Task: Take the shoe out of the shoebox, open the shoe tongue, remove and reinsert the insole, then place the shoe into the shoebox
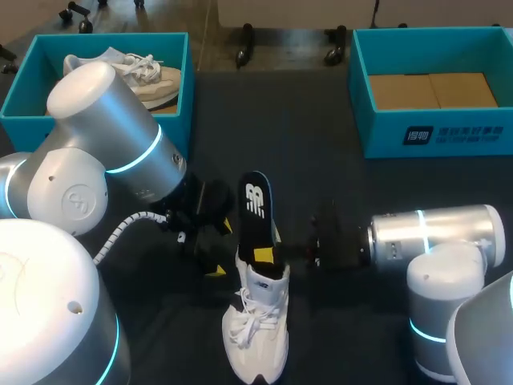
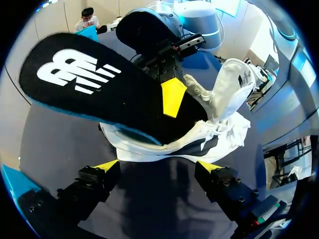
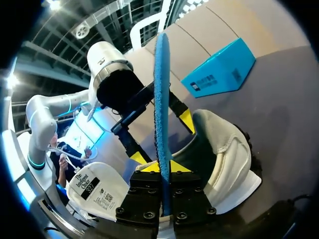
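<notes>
Insole (image 1: 255, 210), black with a white logo (image 1: 254, 200) on its top face, stands up out of the shoe (image 1: 256, 337). The shoe lies on the table (image 1: 337, 160) between the two arms, laces up, toe toward the robot.

The right gripper (image 3: 162, 167) comes in from the shoe's right and is clamped on the insole. Only its own view shows this plainly: the insole is seen edge-on as a thin blue strip, pinched between both yellow tips.

The left gripper (image 2: 159, 167) is spread wide just beside the shoe's heel, holding nothing. Its view shows the insole's logo face with one yellow tip of the other gripper pressed flat on it. It also shows the tongue (image 2: 234, 74) pulled up and away from the opening, with a printed tag (image 2: 245, 77).

The insole's lower end is hidden inside the shoe.

Well beyond the shoe's left stands the left box (image 1: 104, 36), partly covered by the left arm (image 1: 112, 128), with a second shoe (image 1: 148, 76) in it. Well beyond the shoe's right stands the right box (image 1: 385, 132), with a brown card floor and dark print (image 1: 453, 135) on its wall.
</notes>
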{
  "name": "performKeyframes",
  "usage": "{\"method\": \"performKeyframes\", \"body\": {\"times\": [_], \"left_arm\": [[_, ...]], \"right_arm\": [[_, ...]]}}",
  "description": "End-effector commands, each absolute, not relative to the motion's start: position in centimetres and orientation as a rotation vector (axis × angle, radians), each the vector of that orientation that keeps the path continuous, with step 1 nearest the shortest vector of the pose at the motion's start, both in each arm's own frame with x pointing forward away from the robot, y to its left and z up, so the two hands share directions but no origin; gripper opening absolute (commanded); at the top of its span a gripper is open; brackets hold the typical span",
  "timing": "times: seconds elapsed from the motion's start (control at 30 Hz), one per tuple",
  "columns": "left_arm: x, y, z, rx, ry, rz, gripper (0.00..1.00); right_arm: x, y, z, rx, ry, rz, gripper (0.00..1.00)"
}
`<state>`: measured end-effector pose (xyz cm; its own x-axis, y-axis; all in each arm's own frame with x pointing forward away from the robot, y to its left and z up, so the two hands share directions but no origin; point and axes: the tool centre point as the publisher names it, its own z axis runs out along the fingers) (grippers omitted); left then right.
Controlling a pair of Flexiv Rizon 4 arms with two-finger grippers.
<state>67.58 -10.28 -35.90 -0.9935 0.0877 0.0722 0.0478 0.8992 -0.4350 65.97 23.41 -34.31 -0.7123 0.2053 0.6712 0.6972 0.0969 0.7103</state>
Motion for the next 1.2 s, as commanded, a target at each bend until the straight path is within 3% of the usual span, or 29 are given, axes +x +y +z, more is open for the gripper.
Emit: {"method": "performKeyframes", "body": {"times": [0.03, 0.13, 0.73, 0.87, 0.97, 1.2], "left_arm": [[67.5, -10.3, -36.0, -0.106, -2.976, 0.676, 1.00], [67.5, -10.3, -36.0, -0.106, -2.976, 0.676, 1.00], [67.5, -10.3, -36.0, -0.106, -2.976, 0.676, 1.00], [67.5, -10.3, -36.0, -0.106, -2.976, 0.676, 1.00], [67.5, -10.3, -36.0, -0.106, -2.976, 0.676, 1.00], [67.5, -10.3, -36.0, -0.106, -2.976, 0.676, 1.00]], "right_arm": [[65.9, 23.6, -33.9, -0.859, -1.977, -1.703, 0.41], [66.1, 23.8, -33.2, -0.840, -1.978, -1.743, 0.44], [68.8, 24.4, -31.8, -0.893, -1.864, -1.803, 0.27], [68.9, 24.5, -31.8, -0.907, -1.840, -1.806, 0.18], [68.9, 24.5, -31.7, -0.916, -1.827, -1.807, 0.00], [68.6, 24.5, -32.5, -0.972, -1.799, -1.745, 0.00]]}}
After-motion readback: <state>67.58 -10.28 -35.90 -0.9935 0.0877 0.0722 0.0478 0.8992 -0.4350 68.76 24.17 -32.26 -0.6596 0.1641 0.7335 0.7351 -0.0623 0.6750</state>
